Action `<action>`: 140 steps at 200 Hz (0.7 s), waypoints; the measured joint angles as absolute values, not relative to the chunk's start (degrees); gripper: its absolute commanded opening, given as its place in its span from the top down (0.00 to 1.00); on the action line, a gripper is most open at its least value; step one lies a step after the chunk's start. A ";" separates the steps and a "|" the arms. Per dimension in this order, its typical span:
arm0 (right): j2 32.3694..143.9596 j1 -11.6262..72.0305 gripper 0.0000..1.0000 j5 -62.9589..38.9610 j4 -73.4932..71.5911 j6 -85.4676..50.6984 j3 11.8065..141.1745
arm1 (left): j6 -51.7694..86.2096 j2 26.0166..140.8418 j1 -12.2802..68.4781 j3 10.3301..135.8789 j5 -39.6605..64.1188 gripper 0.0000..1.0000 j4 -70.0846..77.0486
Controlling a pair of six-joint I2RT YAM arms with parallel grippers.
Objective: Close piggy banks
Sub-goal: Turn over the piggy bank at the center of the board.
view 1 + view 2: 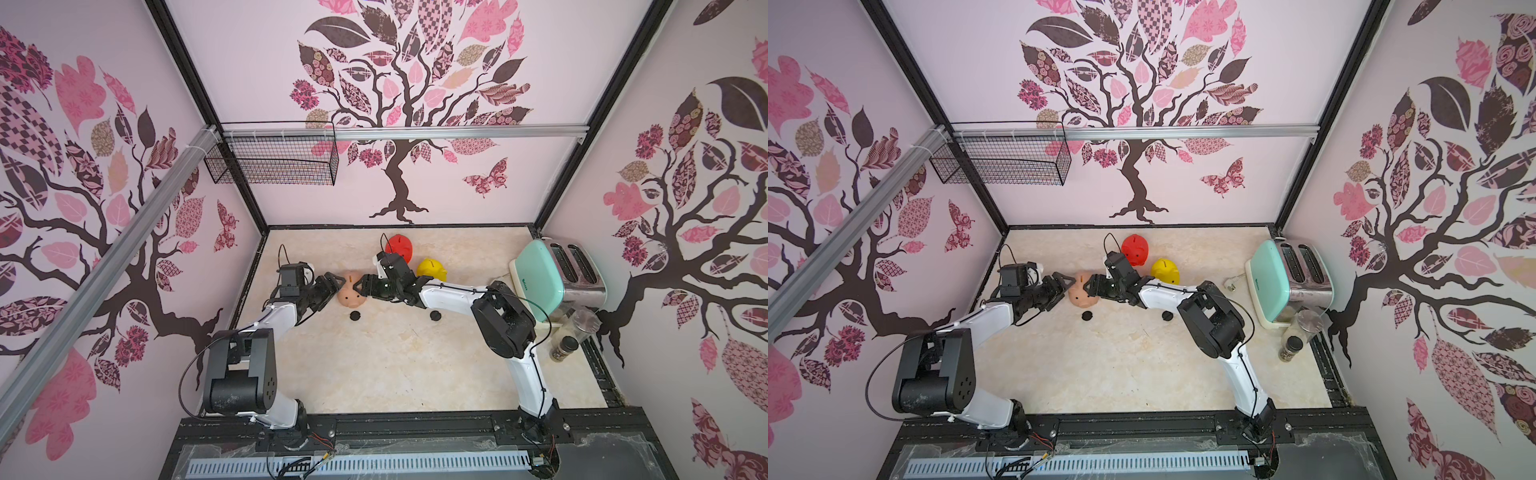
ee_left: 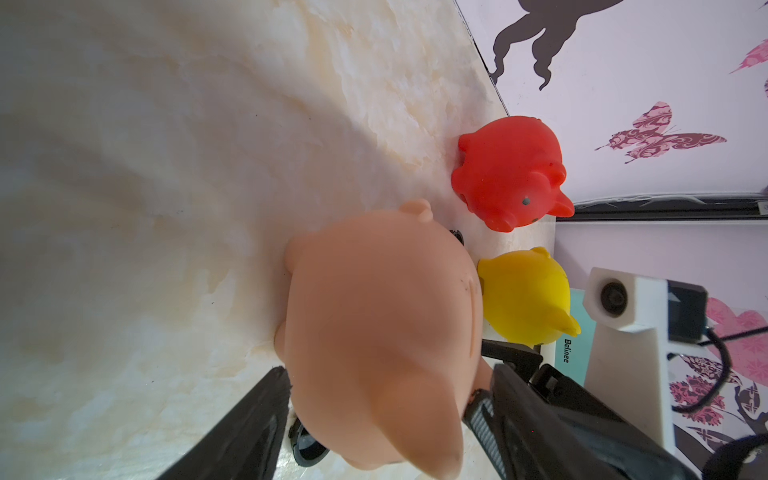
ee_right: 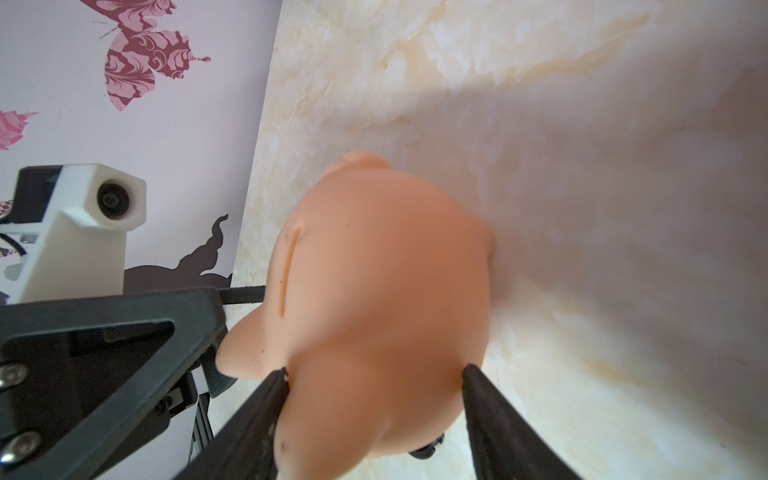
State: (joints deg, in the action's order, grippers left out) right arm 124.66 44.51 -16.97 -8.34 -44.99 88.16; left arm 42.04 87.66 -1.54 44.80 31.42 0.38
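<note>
Two pincers, left [image 1: 337,286] and right [image 1: 366,287], clasp the peach-pink piggy bank [image 1: 352,293]; I read "Belinee" on the toaster [image 2: 566,351], open surface [image 1: 374,365] nearer the bases.

Robot test booth: aluminium frame [image 1: 374,134], decal walls [image 1: 415,83], toaster [image 1: 552,274]

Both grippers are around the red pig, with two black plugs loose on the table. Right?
Not red: the left gripper and right gripper are around the peach pig, as both top views show. The red pig stands behind. Two plugs lie loose on the table.
</note>
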 measured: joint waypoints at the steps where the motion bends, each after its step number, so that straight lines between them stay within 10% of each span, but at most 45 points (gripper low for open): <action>1: 124.66 44.51 0.34 -16.99 -8.36 -44.99 88.16 | 42.04 87.68 -1.54 44.80 31.42 0.23 0.38; 140: 124.66 43.99 0.41 -18.35 -9.28 -45.71 88.14 | 42.02 87.90 -1.06 44.99 32.21 0.24 0.36</action>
State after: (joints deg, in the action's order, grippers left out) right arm 124.66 43.99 -18.35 -9.28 -45.71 88.14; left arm 42.02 87.90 -1.06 44.99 32.21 0.36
